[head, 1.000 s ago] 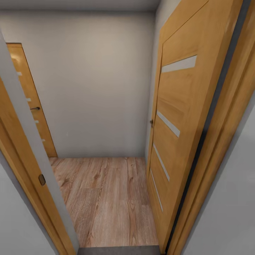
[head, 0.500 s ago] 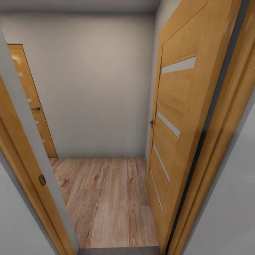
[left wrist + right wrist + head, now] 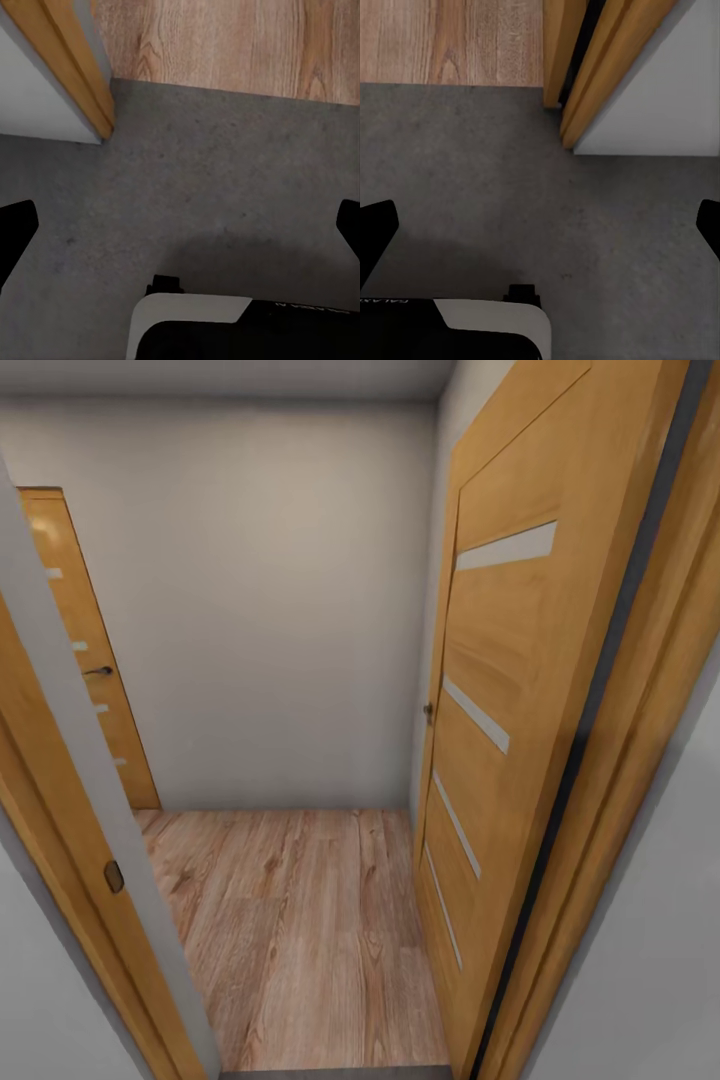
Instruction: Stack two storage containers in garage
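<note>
Wood-plank flooring [image 3: 300, 930] is stretching ahead through an open door [image 3: 510, 710]; the robot is standing on grey concrete [image 3: 210, 187]. Both jaws are hanging wide and empty. No containers are in sight (thin-walled bins probably handle light; grip opposite rims).

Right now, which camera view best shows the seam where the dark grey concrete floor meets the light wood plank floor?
The left wrist view: the seam crosses most of its width. The right wrist view shows a shorter stretch, ending at the orange wooden door frame. The head view catches a grey sliver at its bottom edge.
</note>
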Controlling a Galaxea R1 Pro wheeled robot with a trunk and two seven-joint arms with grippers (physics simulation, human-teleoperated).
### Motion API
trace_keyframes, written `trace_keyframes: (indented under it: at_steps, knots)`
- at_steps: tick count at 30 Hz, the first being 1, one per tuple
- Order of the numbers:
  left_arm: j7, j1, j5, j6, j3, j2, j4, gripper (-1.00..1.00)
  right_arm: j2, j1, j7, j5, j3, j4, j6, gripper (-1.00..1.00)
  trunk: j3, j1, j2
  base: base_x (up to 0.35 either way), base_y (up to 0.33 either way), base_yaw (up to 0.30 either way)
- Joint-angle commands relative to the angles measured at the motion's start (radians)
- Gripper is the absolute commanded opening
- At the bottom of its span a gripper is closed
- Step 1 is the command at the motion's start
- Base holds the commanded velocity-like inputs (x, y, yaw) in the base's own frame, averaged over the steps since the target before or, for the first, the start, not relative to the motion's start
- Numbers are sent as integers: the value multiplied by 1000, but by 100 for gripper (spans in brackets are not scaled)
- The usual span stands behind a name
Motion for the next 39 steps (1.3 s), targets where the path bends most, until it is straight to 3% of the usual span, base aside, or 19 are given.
trace_keyframes:
  at_steps: [1, 7, 14, 39]
  knots:
    - [-8, -1, 9, -5, 4, 0, 4, 100, 0, -1, -1, 0, 4, 4, -6, 100, 0, 1, -1, 317, 0, 0]
    - [-8, -1, 9, -5, 4, 0, 4, 100, 0, -1, -1, 0, 4, 4, -6, 100, 0, 1, -1, 210, 0, 56]
    - [-8, -1, 9, -5, 4, 0, 4, 100, 0, -1, -1, 0, 4, 4, -6, 100, 0, 1, -1, 14, 0, 140]
    - [-6, -2, 9, -5, 4, 0, 4, 100, 0, -1, -1, 1, 3, 4, -8, 100, 0, 1, -1, 10, 0, 3]
